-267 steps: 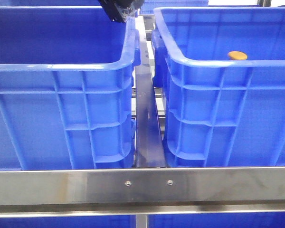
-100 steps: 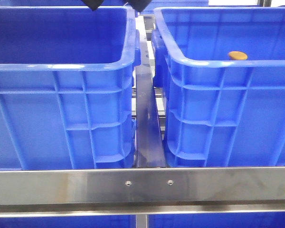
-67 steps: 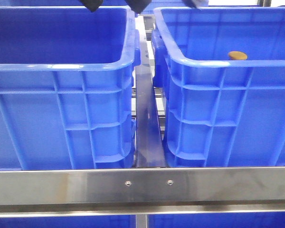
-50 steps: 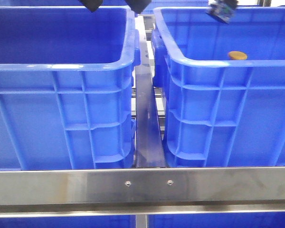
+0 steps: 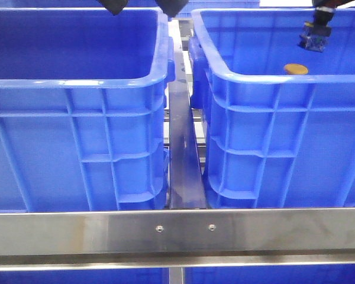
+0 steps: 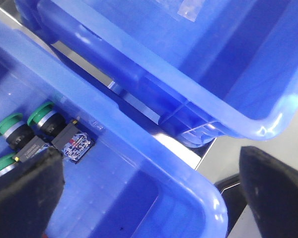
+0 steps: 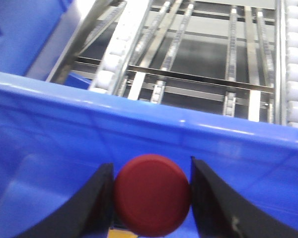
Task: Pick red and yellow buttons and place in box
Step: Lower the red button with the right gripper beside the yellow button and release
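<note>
My right gripper [image 7: 152, 194] is shut on the dark red button [image 7: 152, 193], whose round cap fills the gap between the fingers. In the front view the right gripper [image 5: 317, 25] hangs over the far right part of the box [image 5: 272, 79], the right-hand blue crate, with the button's body [image 5: 315, 39] dangling below it. The yellow button [image 5: 296, 69] lies inside that box, just behind its front rim. My left gripper [image 5: 143, 6] stands open, holding nothing, above the right rim of the left blue crate [image 5: 77, 83]; its fingers [image 6: 25, 198] straddle that rim.
Green push buttons [image 6: 43, 115] with their contact blocks lie on the floor of the left crate [image 6: 154, 163]. A steel rail [image 5: 183, 160] runs between the two crates, and a steel bar [image 5: 177, 231] crosses in front. Roller tracks [image 7: 228, 64] lie beyond the box.
The right gripper came into view at the top with the red button and moved right and down over the right crate. The left gripper rose from the left crate's corner and then held still.
</note>
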`<state>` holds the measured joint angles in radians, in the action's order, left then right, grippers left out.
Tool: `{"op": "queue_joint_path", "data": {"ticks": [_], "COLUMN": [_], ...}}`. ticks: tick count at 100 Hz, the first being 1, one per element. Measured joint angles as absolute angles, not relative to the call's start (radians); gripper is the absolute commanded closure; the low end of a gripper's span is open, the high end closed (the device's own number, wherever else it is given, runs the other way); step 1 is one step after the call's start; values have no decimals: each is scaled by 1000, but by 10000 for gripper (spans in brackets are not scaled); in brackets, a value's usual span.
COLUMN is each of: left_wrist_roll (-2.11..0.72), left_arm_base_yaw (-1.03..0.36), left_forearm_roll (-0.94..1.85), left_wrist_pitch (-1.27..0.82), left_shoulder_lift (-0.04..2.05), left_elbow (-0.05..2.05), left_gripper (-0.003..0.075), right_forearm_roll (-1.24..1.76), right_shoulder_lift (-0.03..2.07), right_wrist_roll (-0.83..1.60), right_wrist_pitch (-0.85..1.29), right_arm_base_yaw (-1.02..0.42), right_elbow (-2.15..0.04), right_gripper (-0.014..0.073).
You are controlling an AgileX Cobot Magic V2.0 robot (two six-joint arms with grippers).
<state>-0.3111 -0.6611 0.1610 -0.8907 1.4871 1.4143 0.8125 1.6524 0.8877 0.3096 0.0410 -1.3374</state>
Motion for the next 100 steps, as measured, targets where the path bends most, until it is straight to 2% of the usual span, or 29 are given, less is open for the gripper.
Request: {"op": "queue_joint_path", "data": {"ticks": [90, 100], "left_wrist_roll": [-311, -311], "left_arm_base_yaw": [-661, -661], "left_forearm_roll": [159, 159], "left_wrist_pitch": [-891, -891], "left_shoulder_lift": [1487, 1487], "left_elbow": [1414, 1414], "left_gripper": [50, 50], "right_forearm_roll": [821, 825], "right_shoulder_lift": [1879, 1880], "right_wrist_roll": [890, 890], "right_wrist_pitch": [179, 179], "right_arm_base_yaw": [41, 41], "right_elbow": [-1345, -1347], "right_gripper": [403, 372]}}
